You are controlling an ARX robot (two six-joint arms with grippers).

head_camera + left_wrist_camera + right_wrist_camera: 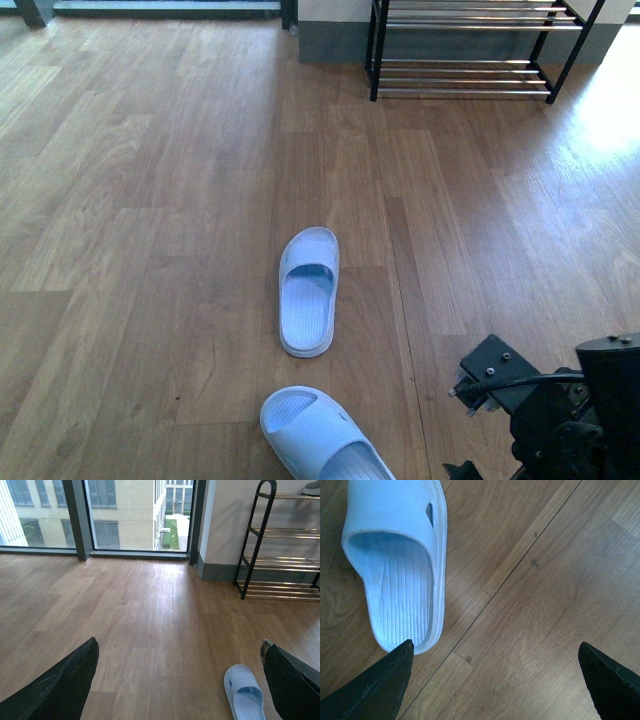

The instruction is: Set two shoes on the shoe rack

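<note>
A pale blue ribbed rubber slide sandal (pixel 308 292) lies mid-frame on the wooden floor (pixel 150 200), with its matching sandal (pixel 320 440) at the bottom edge. The black-framed, chrome-barred shoe rack (pixel 460 65) stands upper right. The left gripper (pixel 180 641) and right gripper (pixel 495 645) are both spread wide and hold nothing.

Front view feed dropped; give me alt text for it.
Two pale blue slide sandals lie on the wood floor, the far sandal mid-frame and the near sandal cut off by the bottom edge. The black shoe rack with chrome bars stands by the far wall at upper right; part of the right arm shows at lower right.
</note>
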